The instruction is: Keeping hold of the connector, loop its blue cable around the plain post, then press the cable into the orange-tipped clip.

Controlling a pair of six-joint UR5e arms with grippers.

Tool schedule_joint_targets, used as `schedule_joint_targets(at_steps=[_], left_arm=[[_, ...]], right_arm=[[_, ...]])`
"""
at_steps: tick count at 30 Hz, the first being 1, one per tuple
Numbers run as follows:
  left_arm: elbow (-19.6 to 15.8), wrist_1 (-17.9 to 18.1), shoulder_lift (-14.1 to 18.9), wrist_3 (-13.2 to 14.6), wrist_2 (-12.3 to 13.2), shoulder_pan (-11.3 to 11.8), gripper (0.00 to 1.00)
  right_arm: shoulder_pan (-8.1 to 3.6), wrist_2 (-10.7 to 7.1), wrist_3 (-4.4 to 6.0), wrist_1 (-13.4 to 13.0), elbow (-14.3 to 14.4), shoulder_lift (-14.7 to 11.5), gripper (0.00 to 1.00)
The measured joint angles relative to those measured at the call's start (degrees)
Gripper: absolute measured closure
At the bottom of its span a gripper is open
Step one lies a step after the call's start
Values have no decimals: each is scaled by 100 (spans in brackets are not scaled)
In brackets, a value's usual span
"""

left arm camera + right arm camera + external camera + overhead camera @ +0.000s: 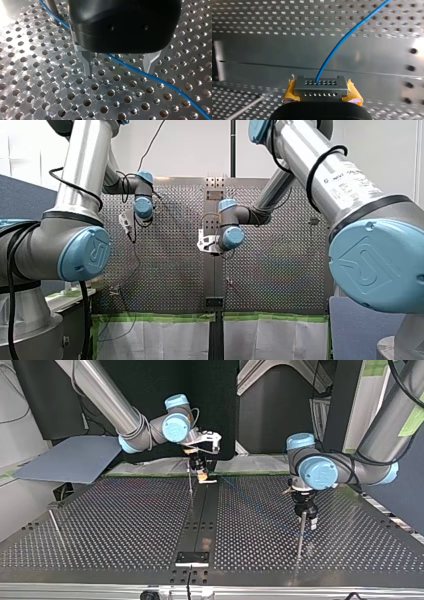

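Connector (320, 87), grey perforated metal block, trails thin blue cable (344, 37).

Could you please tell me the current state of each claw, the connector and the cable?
right claw: shut on the connector.
connector: gripped between yellow pads.
blue cable: attached to the connector, curving away.
left claw: open, straddling the blue cable.

The table (32, 86) is shiny perforated metal, the connector (320, 87) dull metal, the cable (160, 81) smooth
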Motion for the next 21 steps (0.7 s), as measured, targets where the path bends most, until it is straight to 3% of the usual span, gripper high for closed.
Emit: schedule_joint_targets(at_steps=[9, 14, 21], left_arm=[[0, 24, -1, -98, 5, 52, 0], [0, 27, -1, -102, 5, 70, 0], [0, 27, 0, -107, 5, 77, 0]], right_arm=[[102, 218, 25, -73, 172, 493, 100], [109, 269, 166, -331, 438, 743, 100], [107, 497, 179, -659, 575, 1126, 100]])
